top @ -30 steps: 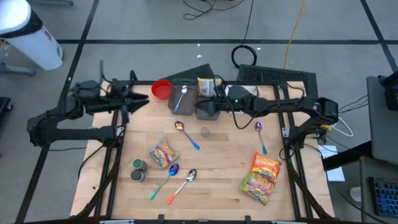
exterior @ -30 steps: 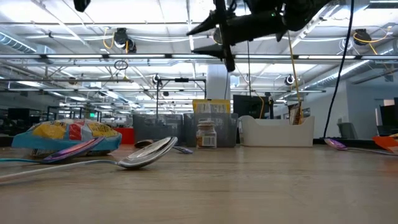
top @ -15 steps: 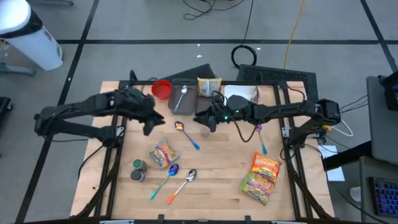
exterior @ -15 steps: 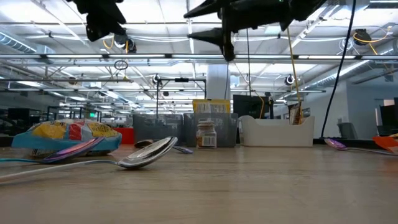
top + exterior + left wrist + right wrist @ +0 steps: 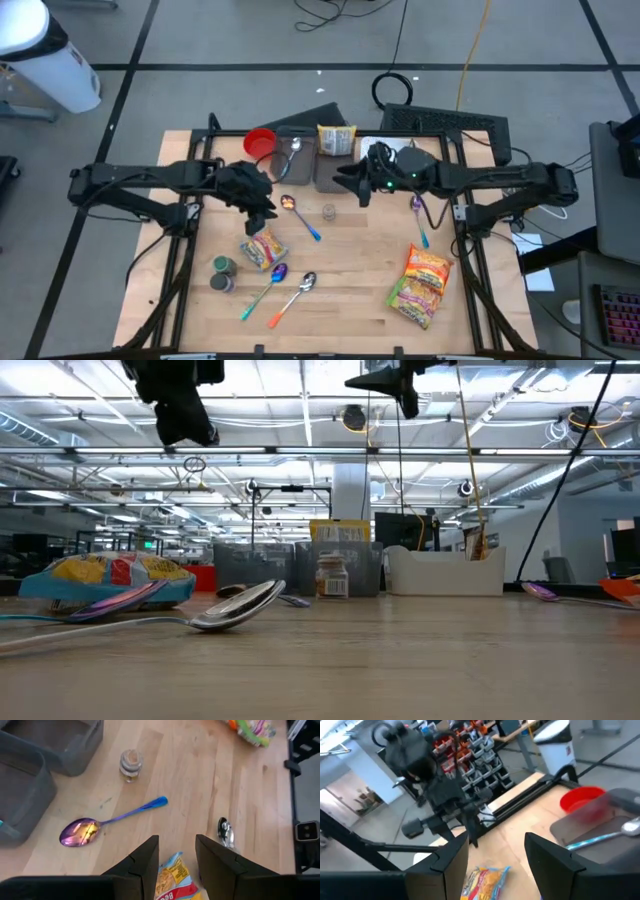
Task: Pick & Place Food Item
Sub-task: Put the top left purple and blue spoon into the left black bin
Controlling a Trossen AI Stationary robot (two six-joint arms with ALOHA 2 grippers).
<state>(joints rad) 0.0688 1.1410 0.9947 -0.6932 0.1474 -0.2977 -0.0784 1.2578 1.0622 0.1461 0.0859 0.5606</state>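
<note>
Both dark arms reach inward from the frame's two sides and hang well above the surface. The left gripper point(image 5: 262, 207) sits left of centre, tipped downward, its jaws parted and empty. The right gripper point(image 5: 352, 184) is at upper centre, pointing toward the left arm, jaws likewise apart and empty.

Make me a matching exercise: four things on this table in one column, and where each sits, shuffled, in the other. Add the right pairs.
Things
1. red bowl
2. small spice jar
3. large orange snack bag
4. two dark cans

Places
A. near the table's middle, between the two grippers
B. near front corner on the left arm's side
C. far edge, beside the grey bins
D. near front corner on the right arm's side

Pairs: 1-C, 2-A, 3-D, 4-B
</note>
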